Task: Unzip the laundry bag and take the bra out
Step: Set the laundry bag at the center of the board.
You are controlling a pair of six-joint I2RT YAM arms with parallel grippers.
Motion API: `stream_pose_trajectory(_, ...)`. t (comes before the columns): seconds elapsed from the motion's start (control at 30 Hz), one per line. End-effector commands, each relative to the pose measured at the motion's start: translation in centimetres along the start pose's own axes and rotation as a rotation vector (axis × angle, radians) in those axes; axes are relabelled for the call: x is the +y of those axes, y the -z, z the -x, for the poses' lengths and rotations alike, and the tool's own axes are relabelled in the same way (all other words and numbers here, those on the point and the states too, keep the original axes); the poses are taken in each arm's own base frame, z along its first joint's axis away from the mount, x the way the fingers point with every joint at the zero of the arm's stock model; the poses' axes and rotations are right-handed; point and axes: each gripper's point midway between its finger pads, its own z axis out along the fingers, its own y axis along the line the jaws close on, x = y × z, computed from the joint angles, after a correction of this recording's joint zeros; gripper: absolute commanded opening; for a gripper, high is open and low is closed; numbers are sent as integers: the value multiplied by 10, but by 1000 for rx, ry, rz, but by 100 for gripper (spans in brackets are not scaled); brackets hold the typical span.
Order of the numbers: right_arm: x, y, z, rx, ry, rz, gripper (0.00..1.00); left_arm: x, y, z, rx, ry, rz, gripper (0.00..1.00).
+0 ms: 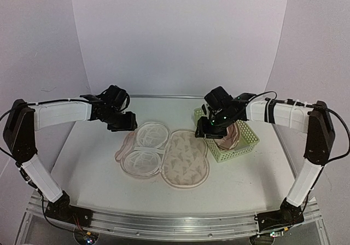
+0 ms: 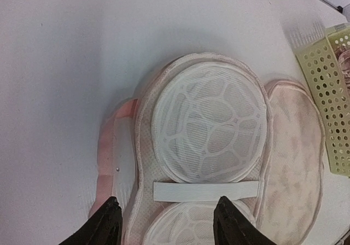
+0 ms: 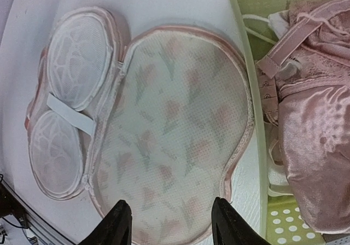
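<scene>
Top external view: the laundry bag (image 1: 186, 160) lies unzipped and spread flat in two lobed halves, below and between the two grippers.
Bag, inner half: white lattice mesh cups (image 2: 208, 127) with a white elastic band (image 2: 205, 190) across the waist, directly beneath the left gripper (image 2: 167, 200).
Bag, printed half: leaf-print flap, seen between the fingers of the right gripper (image 3: 170, 202) and below them.
Bra (image 3: 317, 146): pink satin and lace, heaped in the yellow-green basket (image 3: 284, 223), just to the right of the right gripper's fingers; no part of it lies between them.
Step in hand (judged): zip undone and garment out of the pouch; the task looks at or near its end, at the letting-go stage.
Next move (judged): calls for the right arm to close at the basket's edge and shift the basket without catching a strap.
Left gripper state: fingers apart, nothing held, not touching the mesh.
Right gripper state: fingers spread, nothing held.
Left arm pose: forearm reaching inward from the left, wrist tipped down over the bag's far lobe.
Right arm pose: forearm reaching inward from the right, wrist bent down above the basket's inner edge.
</scene>
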Motion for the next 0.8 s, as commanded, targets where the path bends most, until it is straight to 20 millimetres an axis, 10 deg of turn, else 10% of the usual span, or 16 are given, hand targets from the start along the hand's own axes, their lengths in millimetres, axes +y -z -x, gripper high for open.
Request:
stream_pose_trajectory(0.0,-2,-23,6,-33,6,-44,51,-4,1,1,3,0,-25,57)
stream_pose_trajectory(0.3,-28,-51,10,-38,34,-196,51,-1,6,0,-6,3,-18,57)
stream_pose_trajectory(0.77,-109,-41,19,-54,0,-439,53,-1,3,-3,6,2,-19,57)
